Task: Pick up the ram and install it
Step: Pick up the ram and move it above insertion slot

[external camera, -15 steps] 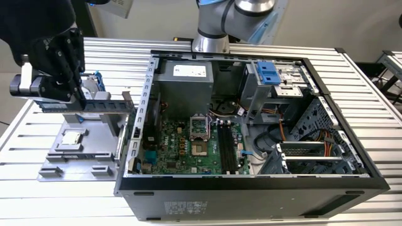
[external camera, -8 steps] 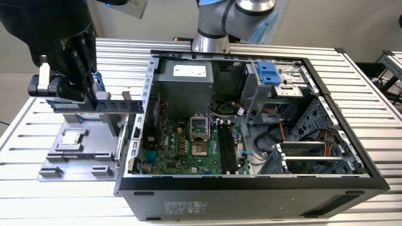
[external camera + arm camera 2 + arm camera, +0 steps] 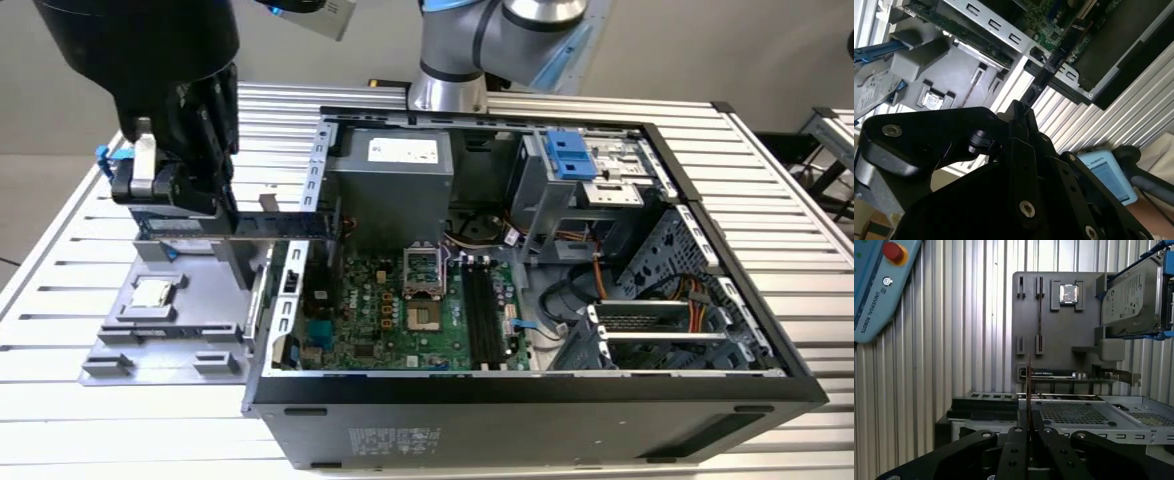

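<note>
My gripper [image 3: 184,208] hangs over the grey parts holder [image 3: 160,335] at the exterior view's left, beside the open computer case. It is shut on the ram [image 3: 267,229], a long dark stick held level, with one end reaching over the case's side wall. In the first wrist view the ram [image 3: 1028,390] shows edge-on as a thin line rising from between the closed black fingers [image 3: 1015,440]. In the second wrist view the ram [image 3: 1040,82] runs from the gripper [image 3: 1021,112] toward the case. The motherboard's long black memory slots [image 3: 483,318] lie inside the case.
On the holder sit a small square processor chip [image 3: 1068,293], a silver hard drive with a blue bracket [image 3: 1134,295] and a green card [image 3: 1069,374]. The case walls [image 3: 320,170], power supply [image 3: 394,180] and drive cage [image 3: 587,160] rise around the motherboard. A teach pendant [image 3: 879,280] lies on the slatted table.
</note>
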`<state>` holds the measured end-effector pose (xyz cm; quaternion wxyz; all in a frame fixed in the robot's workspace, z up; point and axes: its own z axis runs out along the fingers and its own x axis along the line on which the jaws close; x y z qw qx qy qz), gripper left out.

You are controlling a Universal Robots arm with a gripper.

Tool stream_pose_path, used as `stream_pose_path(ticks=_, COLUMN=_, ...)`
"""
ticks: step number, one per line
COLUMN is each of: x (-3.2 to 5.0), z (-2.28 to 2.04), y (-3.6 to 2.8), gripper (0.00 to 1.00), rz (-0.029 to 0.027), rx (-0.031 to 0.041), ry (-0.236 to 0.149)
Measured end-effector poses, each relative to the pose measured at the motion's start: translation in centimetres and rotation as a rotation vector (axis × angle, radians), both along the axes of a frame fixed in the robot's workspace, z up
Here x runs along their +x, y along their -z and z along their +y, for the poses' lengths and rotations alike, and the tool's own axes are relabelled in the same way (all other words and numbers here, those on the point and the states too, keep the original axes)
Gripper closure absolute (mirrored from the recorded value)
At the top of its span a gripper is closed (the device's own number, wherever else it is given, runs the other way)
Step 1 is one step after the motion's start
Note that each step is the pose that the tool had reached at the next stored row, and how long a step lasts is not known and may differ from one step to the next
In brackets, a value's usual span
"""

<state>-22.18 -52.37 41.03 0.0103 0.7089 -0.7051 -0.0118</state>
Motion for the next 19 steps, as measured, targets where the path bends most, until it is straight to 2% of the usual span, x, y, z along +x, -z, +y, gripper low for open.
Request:
stream_pose_path(ticks=5, x=1.39, z=0.35, y=0.01, gripper=1.00, rz=-0.0001, rx=0.0001, ry=0.000)
stream_pose_path(ticks=19, x=5.47, z=1.78, y=0.00, gripper=1.00, rz=0.0000, rx=0.0000, ry=0.000)
